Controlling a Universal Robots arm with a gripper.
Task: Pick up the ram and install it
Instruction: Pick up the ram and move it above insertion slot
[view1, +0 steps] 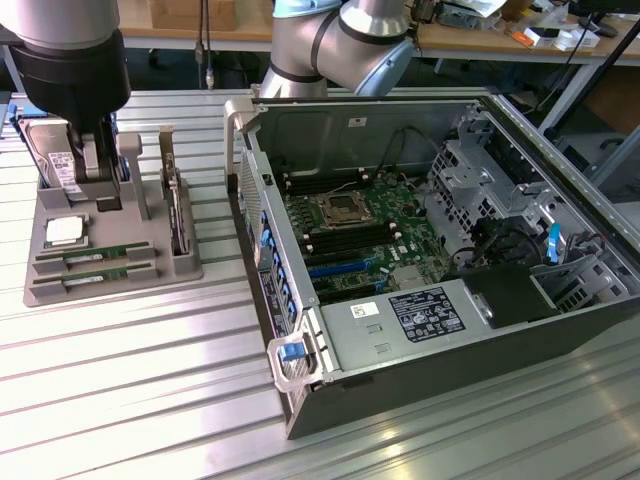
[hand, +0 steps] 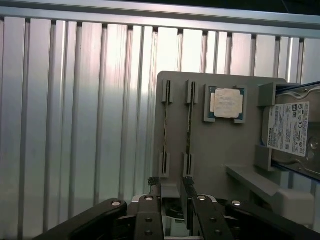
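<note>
Two green ram sticks (view1: 95, 252) (view1: 95, 273) lie side by side in slots of a grey tray (view1: 120, 290) at the exterior view's left. In the wrist view both rams stand edge-on, one (hand: 166, 127) beside the other (hand: 189, 127), on the tray (hand: 220, 150). My gripper (view1: 100, 165) hangs over the tray's far end, above the sticks and apart from them. Its fingers (hand: 155, 200) are open, and the gripper (hand: 171, 194) holds nothing. The open computer case (view1: 420, 330) shows a motherboard with black memory slots (view1: 345, 240).
The tray also carries a silver CPU chip (view1: 63, 230) (hand: 226, 102) and a hard drive (view1: 55, 165) (hand: 292, 132) with a white label. An upright post and an upright card stand on the tray. A ribbed metal table (view1: 130, 390) lies underneath. Cluttered benches run behind.
</note>
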